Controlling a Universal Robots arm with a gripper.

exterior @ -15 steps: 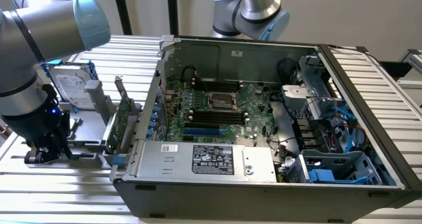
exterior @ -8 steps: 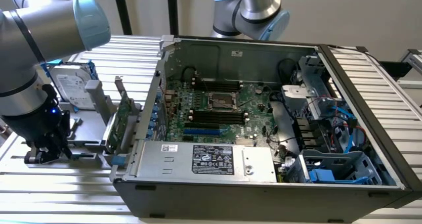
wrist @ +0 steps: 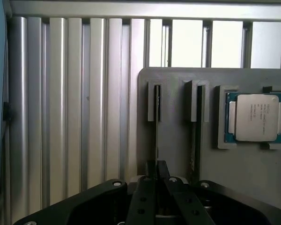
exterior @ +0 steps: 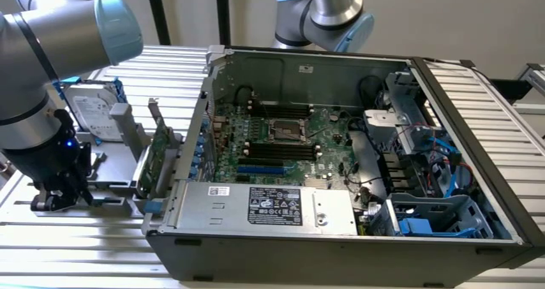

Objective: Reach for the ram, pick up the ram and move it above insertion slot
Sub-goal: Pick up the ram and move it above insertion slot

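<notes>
the grey robot arm's black pincer [exterior: 60,196] hung low over the ribbed aluminium desk [exterior: 85,238], at the exterior view's left and well apart from the open dark-grey computer case [exterior: 341,251]. in the wrist view the pincer [wrist: 157,171] sat over a flat grey holder plate [wrist: 173,140], and its tips were closed together near the long, thin, flat ram stick [wrist: 157,136], though whether they had any contact with it was hard to make out. the ram stick stood on edge in a narrow upright groove of the plate, showing as a dark line that ran straight towards the tips. that upright seating probably left the stick's two flat faces free for a grip from above. a second groove [wrist: 196,101] lay just beside it, and a square silver processor [wrist: 255,117] rested in its own recess further along. the stick seemed not yet lifted from its groove. the insertion slot [exterior: 281,152], one of several long black parallel sockets on the green motherboard, waited inside the case near the exterior view's centre, far from the pincer.
</notes>
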